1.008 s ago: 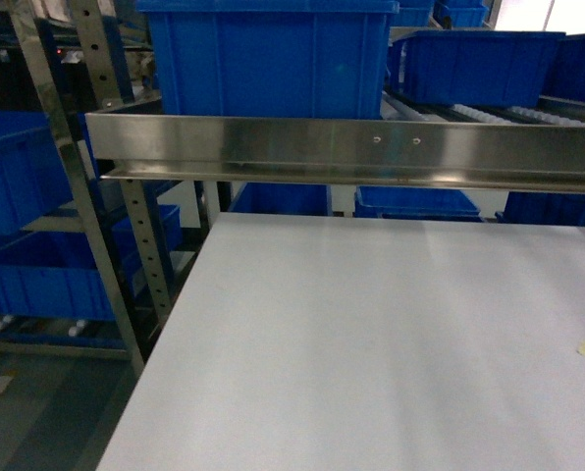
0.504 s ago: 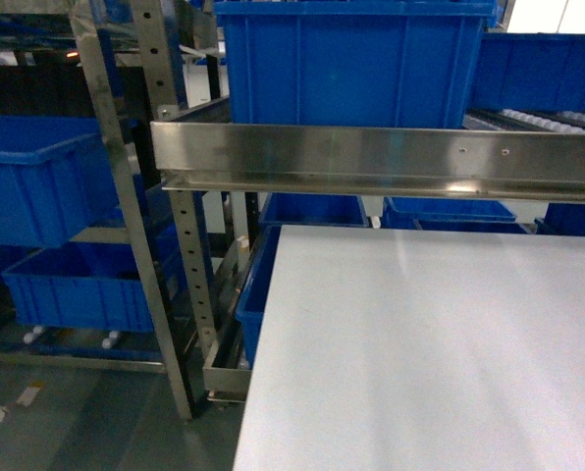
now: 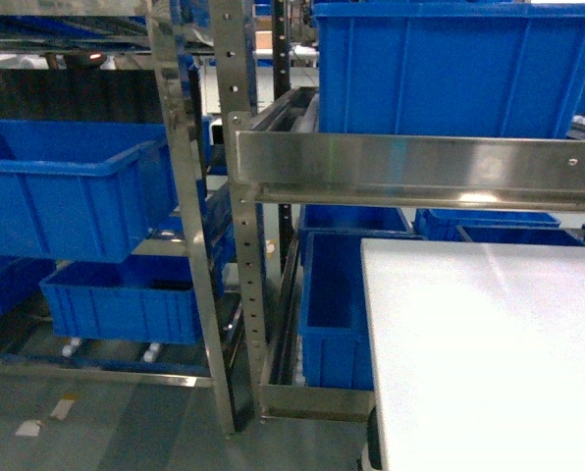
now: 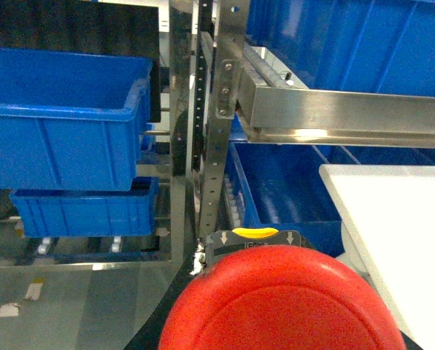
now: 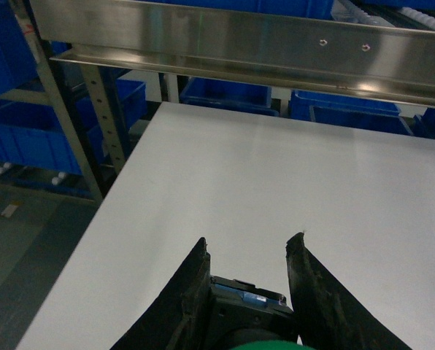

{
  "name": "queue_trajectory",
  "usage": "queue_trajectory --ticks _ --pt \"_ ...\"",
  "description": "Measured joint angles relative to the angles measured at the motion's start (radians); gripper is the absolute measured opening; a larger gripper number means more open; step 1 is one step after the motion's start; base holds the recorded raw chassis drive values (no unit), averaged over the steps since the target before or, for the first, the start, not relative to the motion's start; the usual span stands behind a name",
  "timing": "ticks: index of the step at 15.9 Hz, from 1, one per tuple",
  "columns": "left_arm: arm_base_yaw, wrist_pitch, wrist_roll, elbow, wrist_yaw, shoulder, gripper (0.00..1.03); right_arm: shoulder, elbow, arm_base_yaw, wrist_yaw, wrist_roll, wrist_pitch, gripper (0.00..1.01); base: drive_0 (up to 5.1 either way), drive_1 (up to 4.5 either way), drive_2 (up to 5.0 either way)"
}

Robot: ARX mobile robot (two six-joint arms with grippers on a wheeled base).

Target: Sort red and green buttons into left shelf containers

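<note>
Both wrist views showed what the head view missed: the left gripper carried the red button, the right gripper pinched the green button above the white table.

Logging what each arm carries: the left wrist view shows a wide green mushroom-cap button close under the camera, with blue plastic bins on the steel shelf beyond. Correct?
Not quite. In the left wrist view the wide mushroom-cap button close under the camera is red, not green. The blue plastic bins do sit on the steel shelf beyond it.

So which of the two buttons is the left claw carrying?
The red button: its wide red cap fills the left wrist view. The green button sits between the right claw's fingers.
</note>
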Motion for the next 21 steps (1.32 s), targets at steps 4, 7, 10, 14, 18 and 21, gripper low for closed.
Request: queue_trajectory --ticks 4,7,10,14,18,21 --pt "0.0 0.0 0.0 0.0 0.0 -0.001 0.26 0.0 0.0 0.0 0.0 0.0 0.002 0.29 -4.8 3.52 1.2" --pt "0.0 0.0 0.0 0.0 0.0 -0.001 0.26 0.0 0.0 0.0 0.0 0.0 -0.001 0.29 -4.9 3.35 1.3" --pt "0.0 0.0 0.0 0.0 -0.001 -0.001 0.26 0.0 0.0 0.0 0.0 0.0 0.002 0.29 -4.9 2.74 2.1" --pt "0.0 0.0 0.0 0.0 0.0 0.0 0.26 0.0 0.0 0.0 0.0 0.0 -0.001 0.29 -4.9 2.47 2.5" --pt "0.0 0.0 0.0 0.0 0.0 0.0 0.26 0.0 0.0 0.0 0.0 0.0 0.0 0.29 -4.9 2.46 2.5" --pt "0.0 -0.001 0.0 0.0 0.0 -0.001 0.25 -0.001 0.0 0.0 0.0 0.0 0.002 0.29 -4.7 3.79 1.0"
